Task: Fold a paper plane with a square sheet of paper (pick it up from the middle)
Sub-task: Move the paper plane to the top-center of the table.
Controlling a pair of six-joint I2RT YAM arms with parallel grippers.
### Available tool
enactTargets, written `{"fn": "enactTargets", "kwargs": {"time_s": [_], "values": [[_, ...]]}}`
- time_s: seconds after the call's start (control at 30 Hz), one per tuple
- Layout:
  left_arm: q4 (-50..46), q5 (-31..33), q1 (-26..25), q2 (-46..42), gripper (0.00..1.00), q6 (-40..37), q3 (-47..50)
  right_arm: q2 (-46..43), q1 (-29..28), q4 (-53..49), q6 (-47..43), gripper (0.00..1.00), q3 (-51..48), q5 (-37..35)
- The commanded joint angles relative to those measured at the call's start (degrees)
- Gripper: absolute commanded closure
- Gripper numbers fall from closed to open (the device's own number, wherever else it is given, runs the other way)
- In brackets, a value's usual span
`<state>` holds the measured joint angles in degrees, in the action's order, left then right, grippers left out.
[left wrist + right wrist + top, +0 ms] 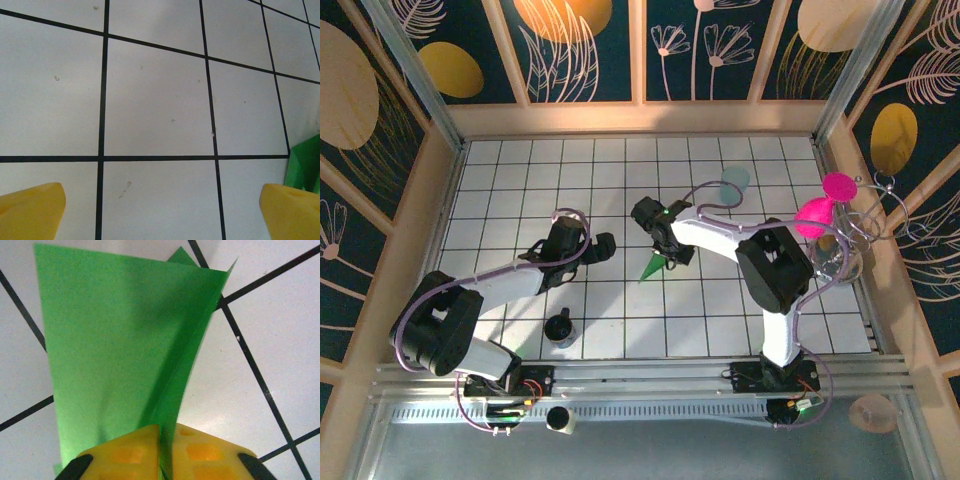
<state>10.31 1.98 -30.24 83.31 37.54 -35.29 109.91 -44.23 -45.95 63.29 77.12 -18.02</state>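
The right gripper [161, 439] is clamped on the folded green paper [120, 340], which fans out ahead of its fingertips (flaps loose). Best hold at the centre fold and lift slowly. The left gripper [161, 200], fingers wide apart, has the paper just to its right.

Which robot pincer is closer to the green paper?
Right. The right pincer is shut on the green paper, pinching it between its fingers. The left pincer is open over the tiles, with the paper off to its right side.
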Motion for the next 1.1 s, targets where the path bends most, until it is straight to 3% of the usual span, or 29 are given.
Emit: {"fn": "enactTargets", "kwargs": {"time_s": [0.0, 0.07, 0.2, 0.4, 0.5, 0.73, 0.9, 1.07], "values": [[0.6, -0.65, 1.15, 0.46, 0.01, 0.39, -1.34, -3.41, 0.76, -0.1, 0.34, 0.95, -1.01, -2.37], [0.4, -1.31, 2.25, 0.2, 0.01, 0.84, -1.13, -4.28, 1.14, 1.04, -1.63, 1.0, -1.1, -2.67], [1.16, -3.97, 5.1, -1.43, 0.01, 1.98, 0.38, -6.67, 2.49, 6.89, -10.92, 1.0, -0.07, -0.43], [4.46, -8.67, 7.86, -4.34, 0.01, 4.12, 2.61, -10.72, 3.84, 21.37, -31.1, 1.0, 0.83, 13.37], [5.84, -9.94, 8.27, -5.59, 0.01, 5.67, 3.1, -11.89, 4.23, 29.56, -35.26, 1.0, -1.75, 22.29], [6.9, -10.26, 8.26, -8.57, 0.05, 10.24, 4.55, -13.25, 7.72, 52.3, -31.91, 1.0, -14.32, 40.74], [-2.55, 0.96, 8.27, -14.81, 0.07, 9.7, 5.26, -12.15, 9.75, 62.78, -27.48, 1.0, -21.21, 47.87], [2.08, -6.99, 8.27, -14.94, 0.1, 10.82, 6.86, -10.87, 10.96, 68.24, -25.21, 1.0, -25.78, 51.36]]}}
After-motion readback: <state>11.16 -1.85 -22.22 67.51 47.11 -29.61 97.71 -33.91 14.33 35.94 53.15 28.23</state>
